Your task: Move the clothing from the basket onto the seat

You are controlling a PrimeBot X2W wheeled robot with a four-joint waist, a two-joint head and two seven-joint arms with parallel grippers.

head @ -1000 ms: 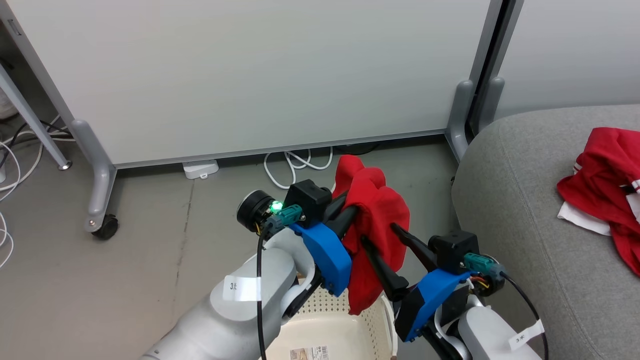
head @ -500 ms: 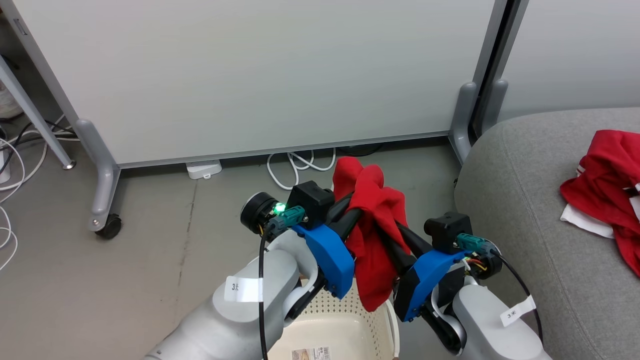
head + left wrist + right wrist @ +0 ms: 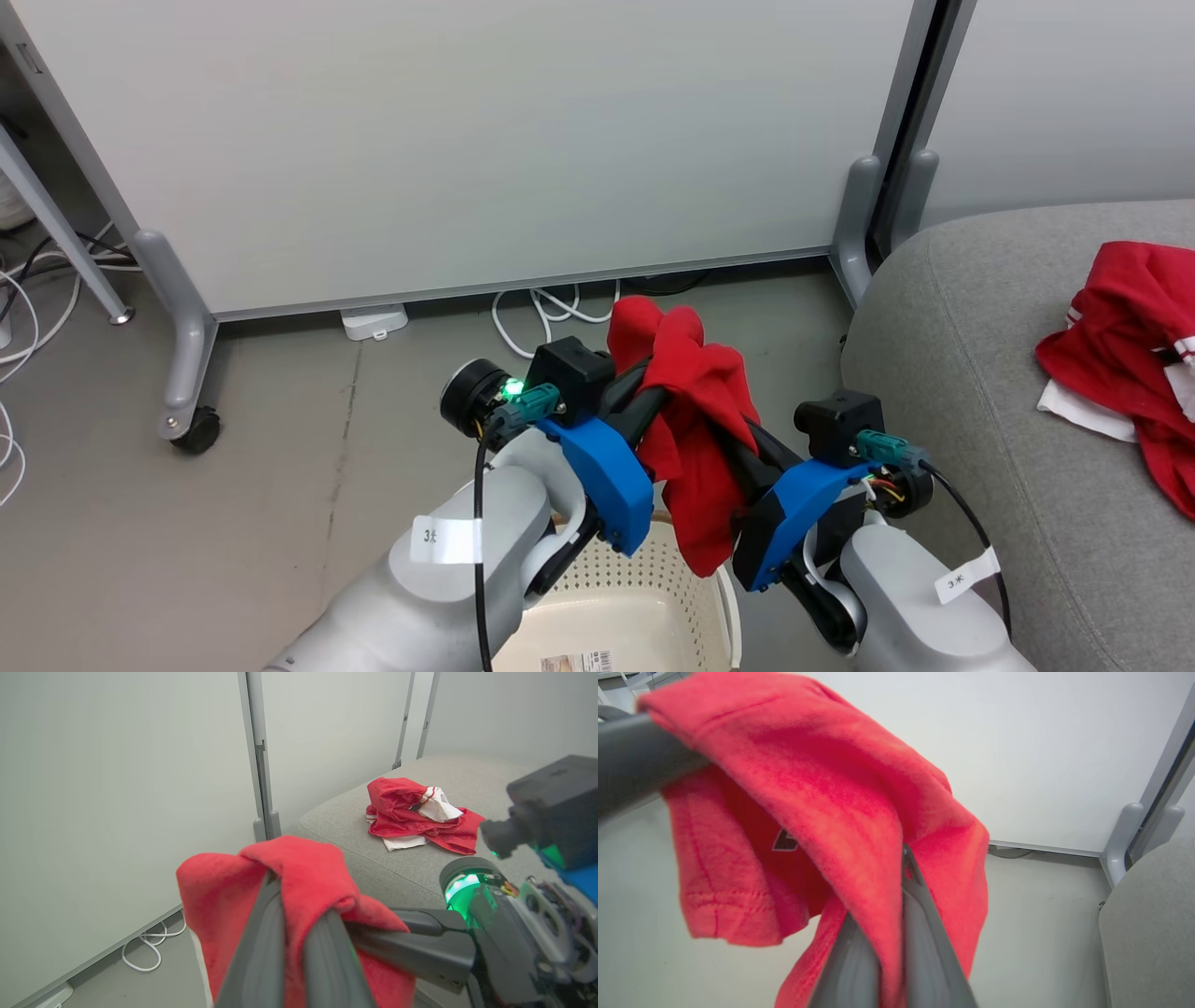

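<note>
The red garment [image 3: 695, 439] was soft matt cloth, the basket [image 3: 644, 597] smooth perforated plastic, the seat [image 3: 943, 392] rough woven fabric, the fingers [image 3: 259, 961] matt plastic.

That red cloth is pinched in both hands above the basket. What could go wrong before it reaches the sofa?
1. The red garment hangs loosely from the left hand and right hand, its lower end dangling by the basket. It might snag there or slip to the floor.
2. Cloth is draped over the fingers, so it may cling when the hands open over the sofa.
</note>
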